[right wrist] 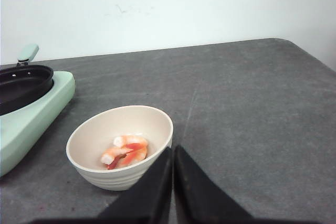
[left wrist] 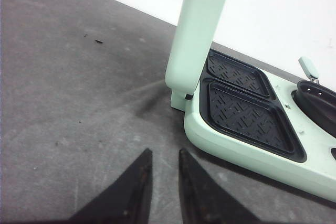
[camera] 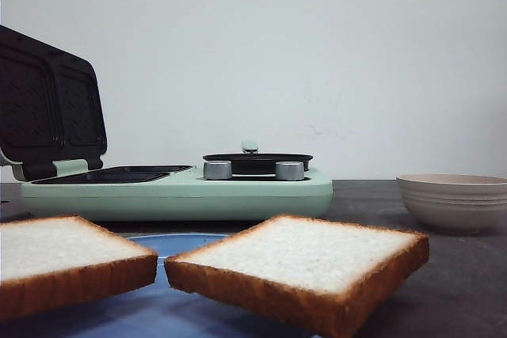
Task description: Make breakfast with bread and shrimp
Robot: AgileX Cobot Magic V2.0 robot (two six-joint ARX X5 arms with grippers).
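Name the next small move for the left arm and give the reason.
Probably swing the left tool toward the nearer bread slice on the blue plate. The sandwich maker has its lid up and both grill plates bare, both bread slices are not yet loaded, and the tool, nearly closed and empty, hangs over bare table beside the maker.

Two slices of bread (camera: 305, 263) lie on one blue plate (camera: 176, 244), beside one mint-green cooker (camera: 178, 191) with two silver knobs (camera: 218, 169), and one bowl (right wrist: 122, 148) holds a few shrimp (right wrist: 126, 150) (heaped, exact count unclear).
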